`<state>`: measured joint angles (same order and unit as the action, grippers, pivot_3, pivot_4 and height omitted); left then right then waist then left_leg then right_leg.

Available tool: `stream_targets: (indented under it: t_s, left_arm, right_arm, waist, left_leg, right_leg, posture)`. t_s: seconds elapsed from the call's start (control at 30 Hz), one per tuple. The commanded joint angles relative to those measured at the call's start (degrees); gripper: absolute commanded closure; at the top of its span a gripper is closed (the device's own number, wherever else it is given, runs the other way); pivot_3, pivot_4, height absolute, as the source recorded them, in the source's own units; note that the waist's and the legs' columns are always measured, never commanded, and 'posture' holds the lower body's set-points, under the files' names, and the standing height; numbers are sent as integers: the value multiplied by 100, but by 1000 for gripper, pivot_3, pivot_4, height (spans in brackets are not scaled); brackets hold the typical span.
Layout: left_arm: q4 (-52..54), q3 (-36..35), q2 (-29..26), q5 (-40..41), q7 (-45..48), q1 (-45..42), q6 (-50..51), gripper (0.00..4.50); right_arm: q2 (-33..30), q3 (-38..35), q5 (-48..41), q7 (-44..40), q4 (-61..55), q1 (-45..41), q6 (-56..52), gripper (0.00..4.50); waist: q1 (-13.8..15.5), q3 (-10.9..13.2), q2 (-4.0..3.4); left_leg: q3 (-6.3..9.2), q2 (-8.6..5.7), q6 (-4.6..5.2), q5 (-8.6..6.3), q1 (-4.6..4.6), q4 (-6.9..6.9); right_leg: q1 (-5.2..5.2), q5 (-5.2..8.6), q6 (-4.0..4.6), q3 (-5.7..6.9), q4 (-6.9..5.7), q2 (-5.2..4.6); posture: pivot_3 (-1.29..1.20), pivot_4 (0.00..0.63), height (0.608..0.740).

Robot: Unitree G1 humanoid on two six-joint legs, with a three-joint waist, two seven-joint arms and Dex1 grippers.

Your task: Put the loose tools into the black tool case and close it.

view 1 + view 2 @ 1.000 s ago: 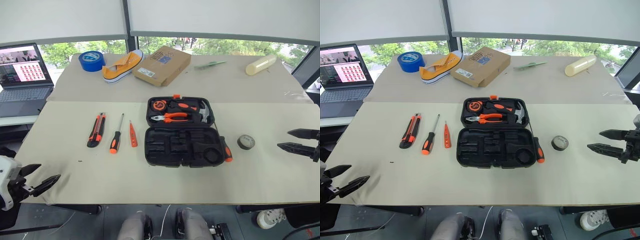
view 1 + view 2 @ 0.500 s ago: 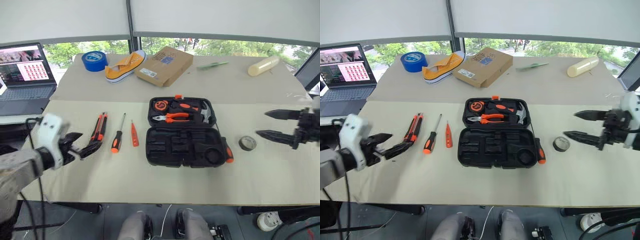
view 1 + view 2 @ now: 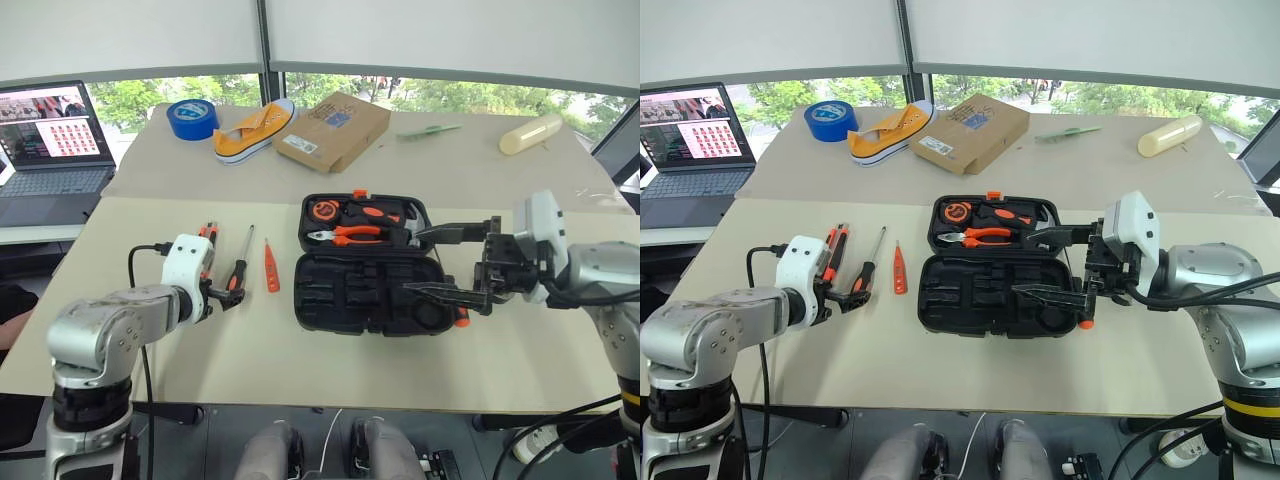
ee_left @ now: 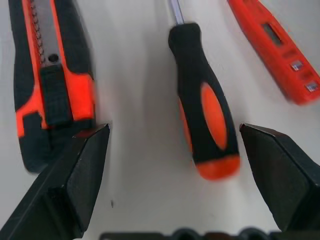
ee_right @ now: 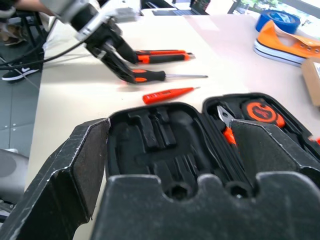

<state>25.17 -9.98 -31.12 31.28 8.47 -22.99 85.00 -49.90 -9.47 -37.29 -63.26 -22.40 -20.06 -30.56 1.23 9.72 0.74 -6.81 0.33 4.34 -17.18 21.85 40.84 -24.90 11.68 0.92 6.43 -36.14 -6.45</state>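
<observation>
From the head views, the case point(image 3: 997, 266) lies open mid-table, the far half holding pliers point(image 3: 982, 235) and a tape measure point(image 3: 956, 211), the near half's slots bare. Left of it lie the knife point(image 3: 207, 236), a screwdriver point(image 3: 240, 264) and the tester point(image 3: 269, 269). The left gripper point(image 3: 850, 294) hangs spread over the screwdriver's handle; the right gripper point(image 3: 1050, 263), also spread and empty, hovers above the case's right side.

In the left wrist view, the fingers point(image 4: 75, 172) straddle the screwdriver's handle point(image 4: 206, 116), one finger near the knife point(image 4: 50, 80). Closing from here could catch the knife or roll the handle aside.

In the right wrist view, the right gripper's fingers point(image 5: 70, 170) frame the case point(image 5: 165, 142); they might bump its rim.

No writing is legible on anything.
</observation>
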Motion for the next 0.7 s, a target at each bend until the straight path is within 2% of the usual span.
stream_targets:
  t_s: [0.03, 0.1, 0.2, 0.4, 0.47, 0.63, 0.7]
  left_arm:
    - [-220, 427, 15, -270, 111, -131, -495, 54]
    - [-434, 608, -9, -401, 194, -107, -748, 54]
    - [-779, 699, -3, -599, 248, -106, -1056, 779]
    - [-937, 571, 132, -642, 375, -224, -1250, 3054]
    - [-962, 504, 180, -604, 414, -321, -1196, 3594]
    - [-952, 238, 139, -392, 736, -1031, -1204, 3590]
    - [-887, 474, -217, -281, 1336, -1510, -1509, 3590]
  right_arm:
    - [81, 32, -159, 138, -241, -168, -66, 41]
    - [147, 91, -194, 180, -266, -216, -102, 41]
    - [228, 197, -170, 235, -289, -267, -105, 0]
    - [287, 188, -178, 307, -310, -251, -142, 0]
    - [284, 171, -164, 306, -324, -209, -130, 0]
    - [246, 78, -150, 333, -337, -81, -147, 0]
    - [213, 23, -124, 320, -330, 34, -137, 0]
  waist:
    - [0, 0, 1]
    - [0, -1, 0]
    - [23, -1, -1]
    - [92, -1, -1]
    - [112, -1, -1]
    - [113, 4, 8]
    - [116, 17, 30]
  left_leg:
    - [0, 0, 0, 0, -1, 0]
    - [0, 1, 0, 0, -3, -1]
    - [0, 2, -2, 1, -13, -1]
    - [10, 1, -14, -6, -44, -2]
    - [14, 0, -18, -9, -43, -1]
    - [21, 0, -12, -6, -33, 0]
    - [29, 3, -6, -2, -18, 3]
  right_leg:
    - [1, 0, 0, 0, 1, 0]
    - [1, 0, 0, 0, -1, 1]
    - [8, 0, 1, 0, -3, 0]
    - [46, 1, 0, 6, 5, -9]
    - [48, 1, 0, 10, 7, -12]
    - [48, 0, 0, 24, 9, -13]
    - [40, 0, 0, 38, 9, -11]
  posture:
    - [0, 150, 731]
    - [0, 150, 731]
    - [0, 150, 731]
    - [0, 150, 731]
    - [0, 150, 731]
    - [0, 150, 731]
    - [0, 150, 731]
